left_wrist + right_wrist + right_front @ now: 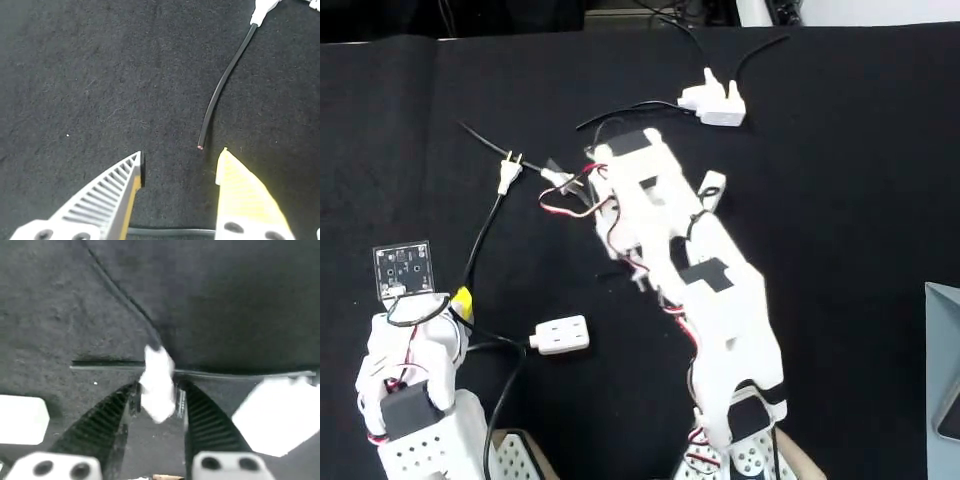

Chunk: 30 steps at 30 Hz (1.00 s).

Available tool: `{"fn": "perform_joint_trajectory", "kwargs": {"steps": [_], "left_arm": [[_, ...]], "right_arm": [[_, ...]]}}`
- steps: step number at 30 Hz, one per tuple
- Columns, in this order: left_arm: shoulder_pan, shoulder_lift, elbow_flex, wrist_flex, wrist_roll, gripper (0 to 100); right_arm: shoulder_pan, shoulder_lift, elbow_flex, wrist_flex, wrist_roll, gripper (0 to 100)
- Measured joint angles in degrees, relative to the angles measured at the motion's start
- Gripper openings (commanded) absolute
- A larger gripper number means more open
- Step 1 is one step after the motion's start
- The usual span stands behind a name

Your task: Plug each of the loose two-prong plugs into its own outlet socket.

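My right gripper (566,183) is part open around a white two-prong plug (554,178) left of the table's middle; in the right wrist view the plug (158,375) sits between the black fingers of the gripper (157,390), just above the black cloth. A second loose plug (507,176) lies to its left, prongs pointing away, on a black cable. A free white outlet socket (562,334) lies near the front. Another socket block (716,101) lies at the back with a plug in it. My left gripper (182,152) hangs open over bare cloth beside a cable end (200,147).
A small square board (403,268) stands by the left arm. Black cables (485,235) run across the left half of the cloth. A grey object (945,390) sits at the right edge. Two blurred white shapes (22,420) (275,412) flank the right gripper.
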Motion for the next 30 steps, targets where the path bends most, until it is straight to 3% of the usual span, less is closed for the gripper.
{"fn": "perform_joint_trajectory", "kwargs": {"steps": [4, 8, 18, 30], "left_arm": [[0.0, 0.0, 0.0, 0.0, 0.0, 24], [-0.1, 0.0, 0.0, 0.0, 0.0, 24], [-0.1, 0.0, 0.0, 0.0, -0.1, 24], [-0.1, 0.0, 0.0, 0.0, -0.1, 24]], "right_arm": [[-1.5, 2.6, -2.2, 0.5, -0.2, 10.3], [-1.4, 3.3, -4.6, 0.6, -1.2, 1.1], [-1.9, 3.3, -7.6, 3.1, -1.4, 8.3], [-2.5, 3.3, -7.6, 3.1, -1.4, 8.7]]}}
